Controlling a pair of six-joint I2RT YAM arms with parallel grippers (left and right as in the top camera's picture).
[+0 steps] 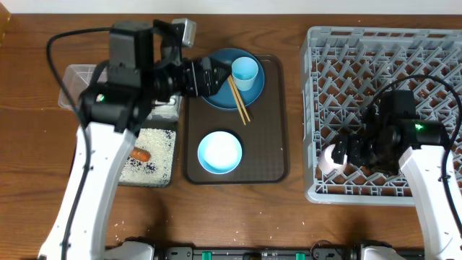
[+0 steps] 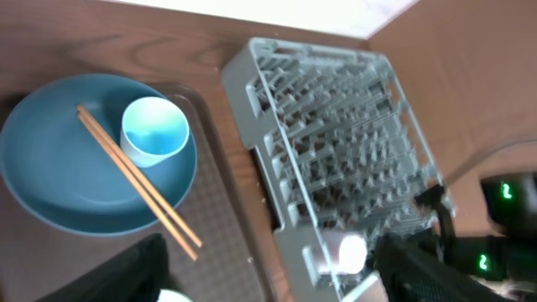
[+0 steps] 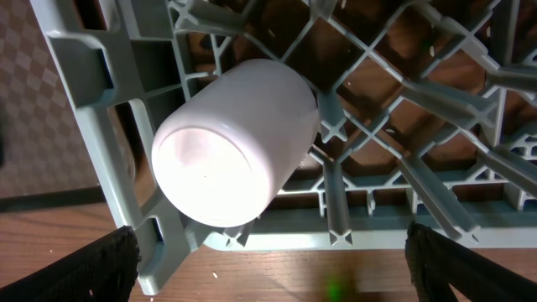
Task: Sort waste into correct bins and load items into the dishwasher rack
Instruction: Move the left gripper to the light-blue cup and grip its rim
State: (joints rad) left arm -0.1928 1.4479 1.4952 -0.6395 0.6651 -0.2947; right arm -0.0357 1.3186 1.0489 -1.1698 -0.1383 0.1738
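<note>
My right claw (image 1: 350, 153) hangs inside the dishwasher rack (image 1: 361, 72), which fills the 3 o'clock side of the worktop (image 1: 238, 217). Its fingers (image 3: 80, 268) sit wide apart at the lower corners of the wrist view, with nothing pinched. Just ahead of them the pinkish-white cup (image 3: 226, 151) lies on its side in the rack's 7 o'clock corner. Its flat base faces my camera and it leans against the rack wall. My fingers are clear of it.

My left claw (image 1: 220, 76) reaches in from 9 o'clock over the blue plate (image 2: 50, 159), which sits at the 12 o'clock end of the brown serving tray (image 1: 273, 144). Its wrist view shows both fingers, low and wide apart. I read this claw as spread and carrying nothing.

The light blue cup (image 2: 154, 130) stands upright on the plate toward 2 o'clock. The chopsticks (image 2: 134, 180) lie side by side just beside it, slanting toward 5 o'clock, with their lower ends past the rim and over the serving tray. The white bowl (image 1: 219, 153) sits upright at the tray's 6 o'clock end.

At 9 o'clock of the bowl, off the serving tray, the black tray (image 1: 162, 170) holds a spread of rice grains (image 1: 155, 143). The carrot (image 1: 141, 154) lies on them. The clear tub (image 1: 72, 79) sits at 11 o'clock of the black tray, mostly under my left arm, and I cannot tell what it holds.
</note>
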